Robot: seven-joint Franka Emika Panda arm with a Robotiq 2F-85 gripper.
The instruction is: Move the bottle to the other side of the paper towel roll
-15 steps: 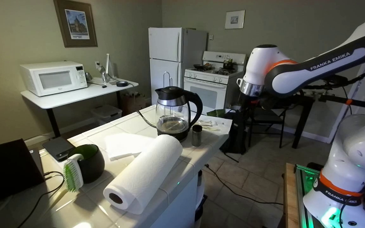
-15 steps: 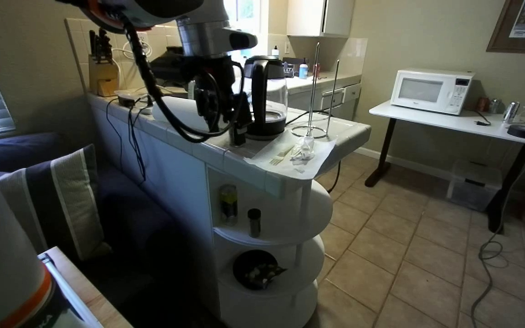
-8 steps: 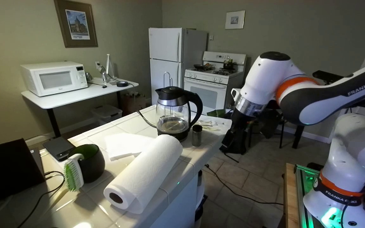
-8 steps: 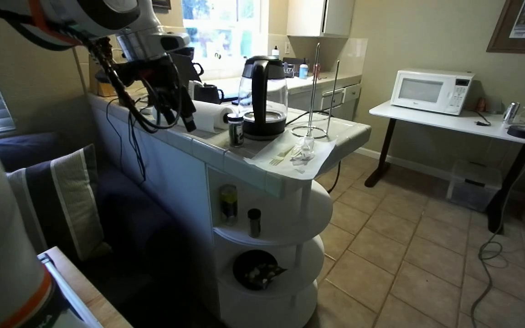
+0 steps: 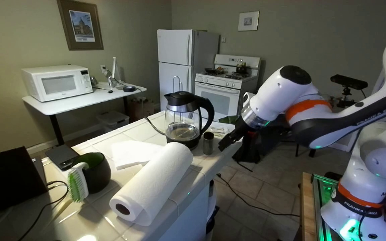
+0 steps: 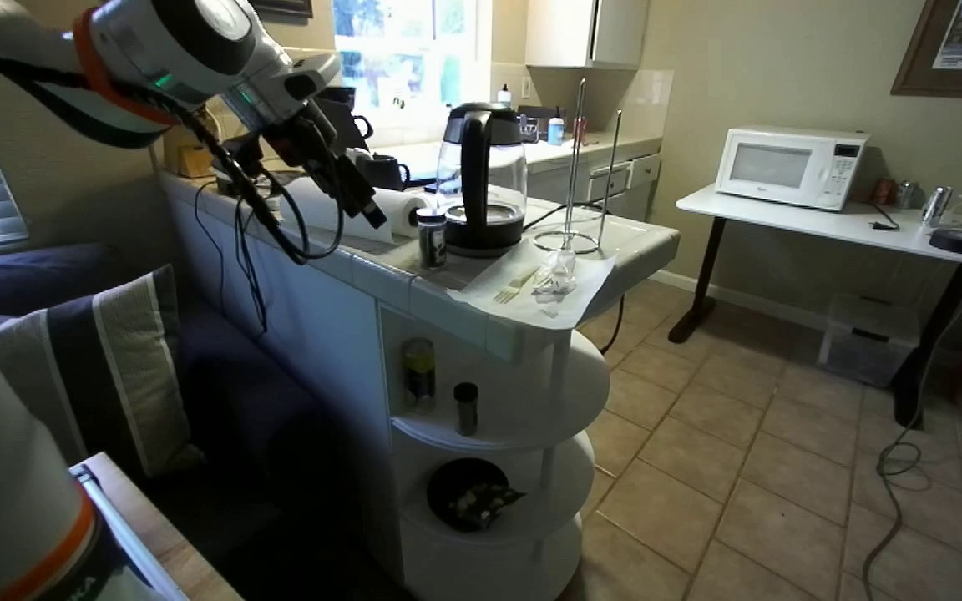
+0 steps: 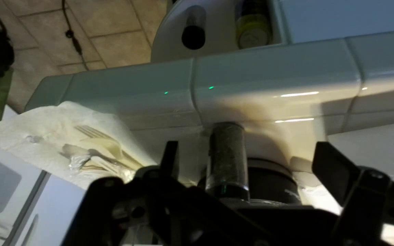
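The bottle (image 5: 208, 144) is a small dark cylinder standing upright on the tiled counter near its edge, close to the kettle. It also shows in an exterior view (image 6: 432, 242) and in the wrist view (image 7: 228, 157). The white paper towel roll (image 5: 156, 182) lies on its side along the counter edge, its dark core end facing away from the bottle. My gripper (image 5: 225, 144) is tilted toward the bottle, a short way off it. In the wrist view the gripper's fingers (image 7: 246, 150) are wide apart, with the bottle seen between them, nearer the left finger. Nothing is held.
A glass kettle with black handle (image 5: 184, 117) stands right behind the bottle. Paper with plastic forks (image 6: 518, 292) and a wire stand (image 6: 569, 242) are at the counter end. A white napkin (image 5: 134, 154), dark green pot (image 5: 97, 174) and green brush (image 5: 77, 184) lie beyond the roll.
My gripper has moved sideways and tilted toward the bottle, ending close to it. It no longer covers the bottle in an exterior view. The bottle and roll have not moved.
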